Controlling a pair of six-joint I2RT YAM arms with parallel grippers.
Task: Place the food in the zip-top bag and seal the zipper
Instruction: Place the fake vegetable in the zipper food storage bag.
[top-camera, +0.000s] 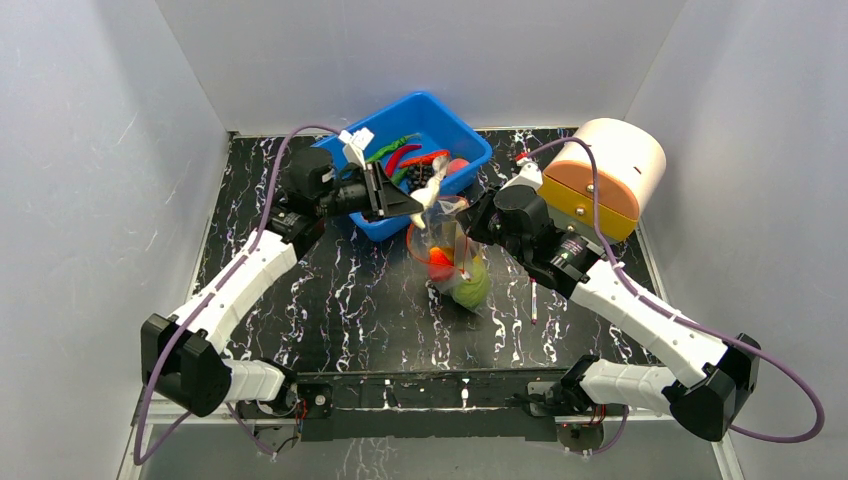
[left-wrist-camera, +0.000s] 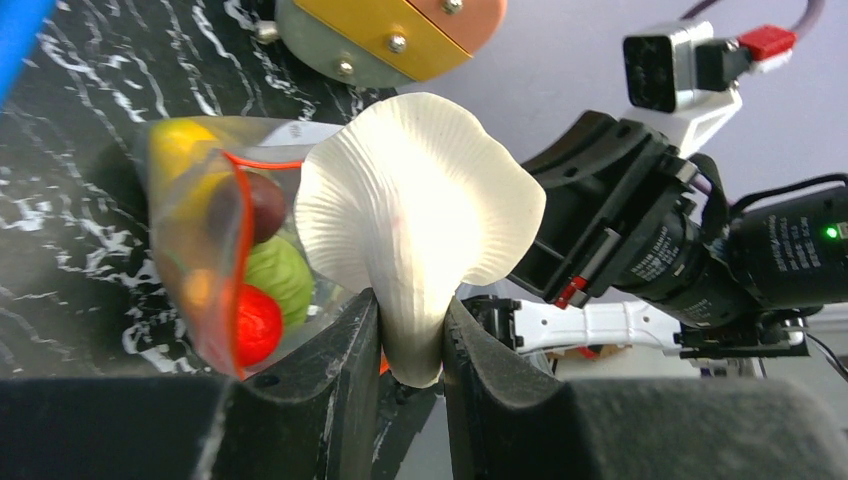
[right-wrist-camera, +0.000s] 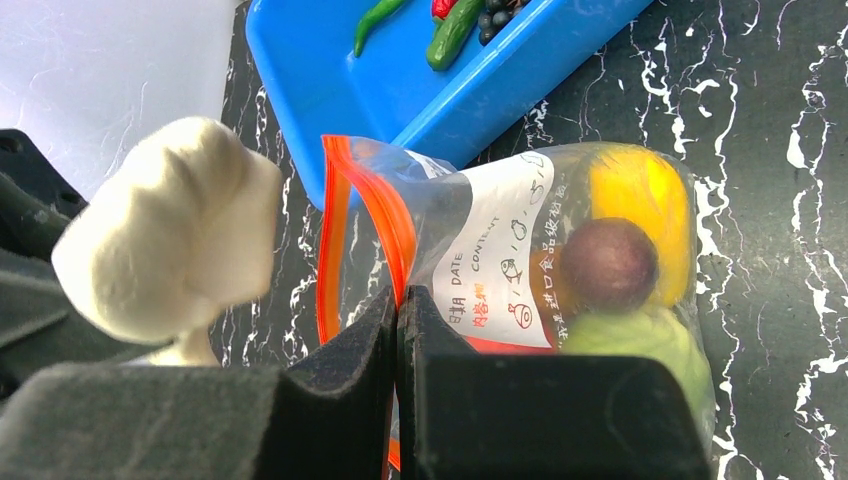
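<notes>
Left wrist view: mushroom (left-wrist-camera: 415, 215) pinched by its stem in the left claw (left-wrist-camera: 412, 345), cap up, just beside the bag mouth, not yet inside.
bag: clear bag (top-camera: 452, 262) hangs mid-bench in front of the tub (top-camera: 455, 133), bottom on or near the bench (top-camera: 340, 300); cannot tell if it bears weight there.
bag contents: yellow piece (right-wrist-camera: 640, 215), brown ball (right-wrist-camera: 610, 265), green melon (right-wrist-camera: 640, 345), red ball (left-wrist-camera: 257, 325) already in, packed at the closed end.
zipper: red-orange strip (right-wrist-camera: 385, 215) gapes in a loop; mouth open toward the mushroom.
right claw: clenched (right-wrist-camera: 397, 330) on the bag's lip at the zipper, holding one side of the mouth up.
left claw: grasping the mushroom stem, fingers part-way closed on it.
step: insert mushroom, probably among the last pieces; sealing not started.
how: lead with the cap edge, not the flat face; cap looks narrower than the opening, but tilt it to slip past the strip.
how 2: push deep enough to clear the zipper line before letting go, otherwise the cap will block the seal.
risk: only one lip is held, so the free lip may fold inward under the cap; nudge it aside first.
risk 2: soft cap may catch on the strip and drag the bag out of the right claw's pinch.
leftover: green chilies (right-wrist-camera: 415, 25) and dark bits in the tub; cannot tell if they count.
</notes>
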